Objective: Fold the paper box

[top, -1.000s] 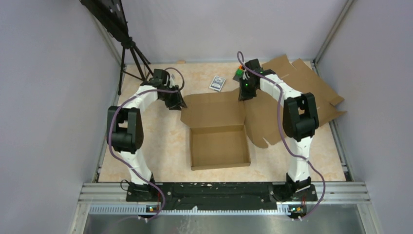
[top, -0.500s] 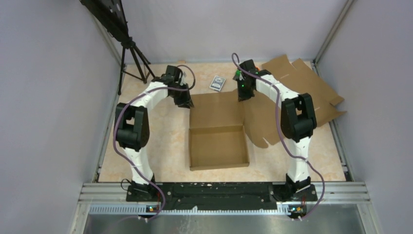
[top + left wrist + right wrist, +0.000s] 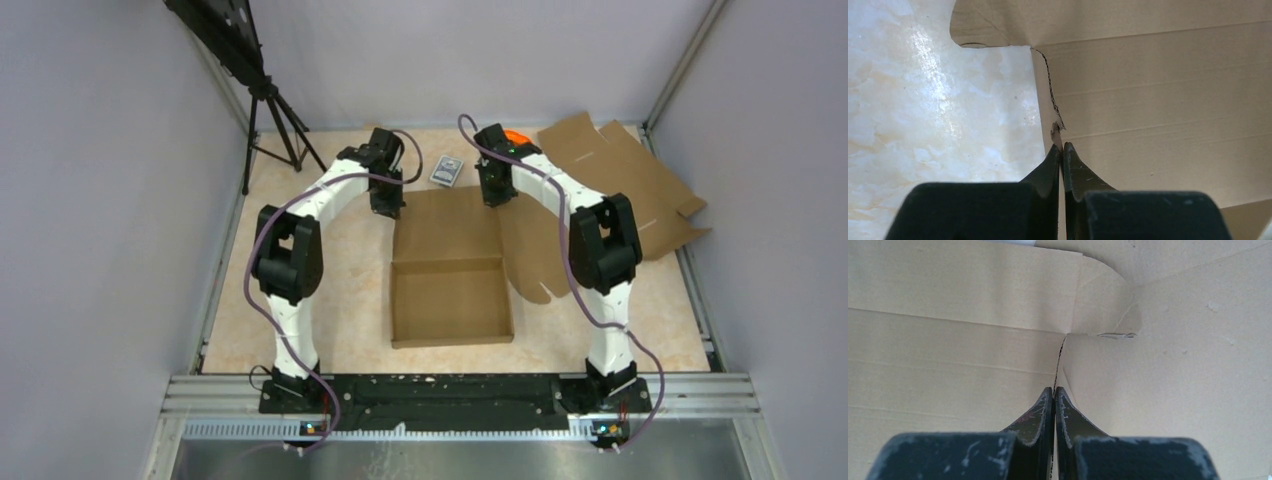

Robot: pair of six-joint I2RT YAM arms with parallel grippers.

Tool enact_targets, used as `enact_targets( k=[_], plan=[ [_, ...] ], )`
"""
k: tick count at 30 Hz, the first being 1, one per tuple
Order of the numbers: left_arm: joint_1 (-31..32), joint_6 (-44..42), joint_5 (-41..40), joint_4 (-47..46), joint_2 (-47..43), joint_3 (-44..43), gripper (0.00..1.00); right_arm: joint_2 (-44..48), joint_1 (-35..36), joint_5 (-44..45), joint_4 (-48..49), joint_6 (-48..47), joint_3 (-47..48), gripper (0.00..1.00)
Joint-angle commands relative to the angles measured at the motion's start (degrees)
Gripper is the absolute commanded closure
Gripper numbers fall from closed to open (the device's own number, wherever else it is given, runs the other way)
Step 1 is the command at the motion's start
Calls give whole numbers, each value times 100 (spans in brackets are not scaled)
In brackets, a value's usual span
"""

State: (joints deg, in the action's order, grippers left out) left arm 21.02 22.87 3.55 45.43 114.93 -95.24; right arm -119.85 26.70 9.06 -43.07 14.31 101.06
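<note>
My plain brown cardboard paper box (image 3: 1158,85) looks matt and fibrous, with pressed creases. The cream marbled bench (image 3: 923,100) is glossy, throwing back light. My left tool (image 3: 1062,150) is smooth black plastic with a faint sheen; my right tool (image 3: 1054,392) is black too, scuffed whitish.

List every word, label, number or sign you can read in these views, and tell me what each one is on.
No text can be read in any view.
small card pack: it has a printed face, too small and blurred to read.
paper box: plain brown cardboard, no print in the top or wrist views.
flat cardboard blank: plain brown, no print visible.
</note>
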Motion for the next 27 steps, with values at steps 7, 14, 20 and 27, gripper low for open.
enact_targets(
  k=[7, 14, 20, 27],
  plan=[
    [348, 83, -726, -4, -8, -140, 100, 71, 310, 150, 238, 62, 196, 100],
    [354, 234, -873, -1044, -1026, 693, 100, 723, 310, 300, 912, 222, -195, 100],
    [473, 171, -1090, -1944, -1721, 1509, 100, 1583, 325, 357, 2078, 301, -1211, 100],
    [701, -138, -1548, -3256, -2586, 2706, 100, 2692, 355, 694, 4152, 396, -2921, 100]
  ],
)
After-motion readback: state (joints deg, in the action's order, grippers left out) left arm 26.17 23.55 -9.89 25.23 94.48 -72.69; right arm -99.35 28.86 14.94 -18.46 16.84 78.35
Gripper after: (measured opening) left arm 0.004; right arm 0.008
